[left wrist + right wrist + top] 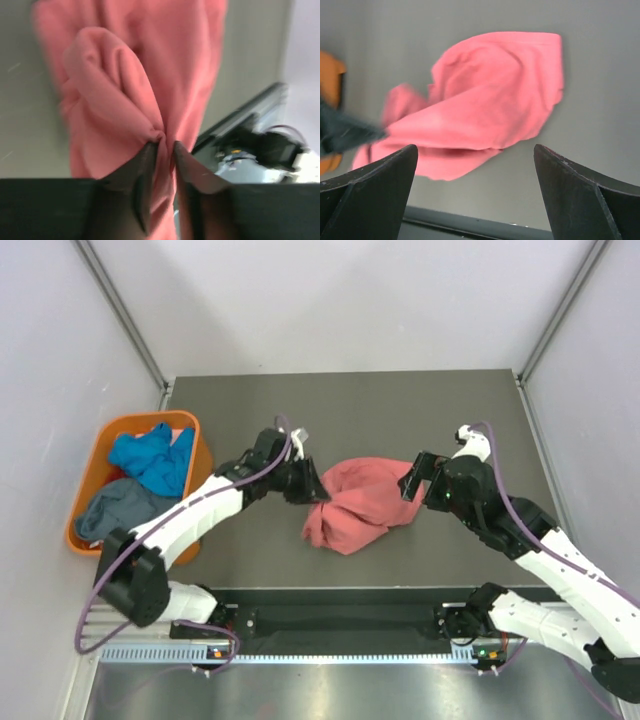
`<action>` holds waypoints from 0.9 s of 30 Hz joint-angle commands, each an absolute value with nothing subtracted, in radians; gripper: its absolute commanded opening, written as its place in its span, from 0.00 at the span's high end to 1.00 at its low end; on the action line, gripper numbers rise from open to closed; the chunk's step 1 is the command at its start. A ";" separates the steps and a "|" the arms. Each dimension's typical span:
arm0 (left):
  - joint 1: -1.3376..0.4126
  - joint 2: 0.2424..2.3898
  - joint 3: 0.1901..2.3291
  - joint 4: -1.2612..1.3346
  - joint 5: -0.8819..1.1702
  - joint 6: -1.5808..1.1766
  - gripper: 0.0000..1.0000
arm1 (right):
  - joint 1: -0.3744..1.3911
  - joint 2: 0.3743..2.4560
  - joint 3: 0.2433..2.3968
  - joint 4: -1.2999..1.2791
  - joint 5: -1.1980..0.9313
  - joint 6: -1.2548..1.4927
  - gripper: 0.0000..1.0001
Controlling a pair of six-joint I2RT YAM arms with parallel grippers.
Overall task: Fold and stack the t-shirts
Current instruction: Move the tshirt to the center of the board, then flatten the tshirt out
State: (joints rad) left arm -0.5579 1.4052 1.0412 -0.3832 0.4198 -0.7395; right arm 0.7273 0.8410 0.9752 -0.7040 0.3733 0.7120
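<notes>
The salmon-pink t-shirt point(355, 505) is seen crumpled near the middle of the desk point(250, 410), somewhat toward the near edge. A bunched fold at its left side is clenched between the left fingers point(192, 172), the cloth being gathered to a point where they meet. This pinch is judged to be meant for drawing the heap out toward the left edge so that it can be spread flat. The right fingers point(580, 185) are held wide apart with nothing between them, poised just beside the shirt's right side, presumably so that the opposite edge may be taken and the cloth stretched between both arms. The bright blue t-shirt point(155, 458) and the slate grey-blue t-shirt point(120, 508) are seen bundled in the orange tub point(148, 419) at the left edge, well apart from the work. No fold is yet made, and nothing is stacked.
</notes>
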 commanded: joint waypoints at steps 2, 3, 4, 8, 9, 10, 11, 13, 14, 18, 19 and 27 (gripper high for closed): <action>-0.558 1.183 0.976 -0.508 0.240 -0.634 0.59 | 0.666 0.867 0.910 -0.652 0.376 0.770 0.00; -0.560 1.161 0.970 -0.549 0.218 -0.629 0.55 | 0.655 0.893 0.898 -0.638 0.358 0.779 0.00; -0.560 1.131 0.966 -0.567 0.175 -0.618 0.53 | 0.622 0.908 0.887 -0.629 0.348 0.787 0.02; -0.560 1.114 0.950 -0.620 0.147 -0.604 0.47 | 0.503 0.989 0.803 -0.493 0.237 0.773 0.10; -0.560 1.130 0.943 -0.620 0.164 -0.603 0.46 | 0.477 1.018 0.786 -0.445 0.141 0.717 0.12; -0.560 1.141 0.931 -0.612 0.176 -0.603 0.46 | 0.436 1.032 0.770 -0.361 0.108 0.694 0.19; -0.561 1.153 0.924 -0.604 0.205 -0.603 0.45 | 0.419 1.048 0.755 -0.335 0.092 0.680 0.22; -0.566 1.175 0.904 -0.581 0.219 -0.603 0.44 | 0.375 1.106 0.752 -0.289 0.074 0.635 0.28; -0.571 1.181 0.884 -0.565 0.213 -0.603 0.44 | 0.362 1.132 0.761 -0.263 0.071 0.618 0.29; -0.574 1.222 0.856 -0.581 0.128 -0.601 0.42 | 0.285 1.303 0.781 -0.226 0.014 0.555 0.30; -0.575 1.227 0.845 -0.590 0.105 -0.604 0.42 | 0.252 1.325 0.779 -0.195 -0.004 0.549 0.31; -0.574 1.293 0.762 -0.601 0.014 -0.660 0.40 | 0.221 1.463 0.781 -0.111 -0.113 0.505 0.35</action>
